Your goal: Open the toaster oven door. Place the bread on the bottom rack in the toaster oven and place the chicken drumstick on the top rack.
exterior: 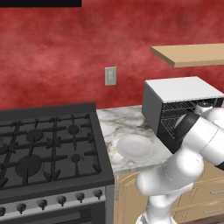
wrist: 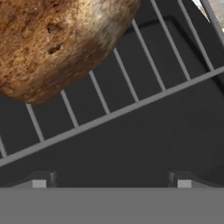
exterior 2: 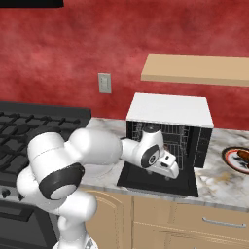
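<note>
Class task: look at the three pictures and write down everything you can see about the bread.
The bread is a rounded brown loaf with a rough, mottled crust, darker specks and a paler, floury patch along one side. It lies on a rack of thin grey wire bars, with dark metal beneath. Part of it runs past the edge of the hand view. Nothing grips it: the hand is open, and its tips are clear of the loaf.

The toaster oven point(exterior 2: 170, 111), a black box with a flat white top, stands on the marble worktop point(exterior: 114, 124) against the red wall. The toaster oven door point(exterior 2: 158, 182) lies folded down flat in front of it, baring the wire racks inside. The bread point(wrist: 52, 41), a brown crusty piece, rests on a wire rack point(wrist: 131, 94). The chicken drumstick point(exterior 2: 241, 158) lies on a plate right of the oven
</note>
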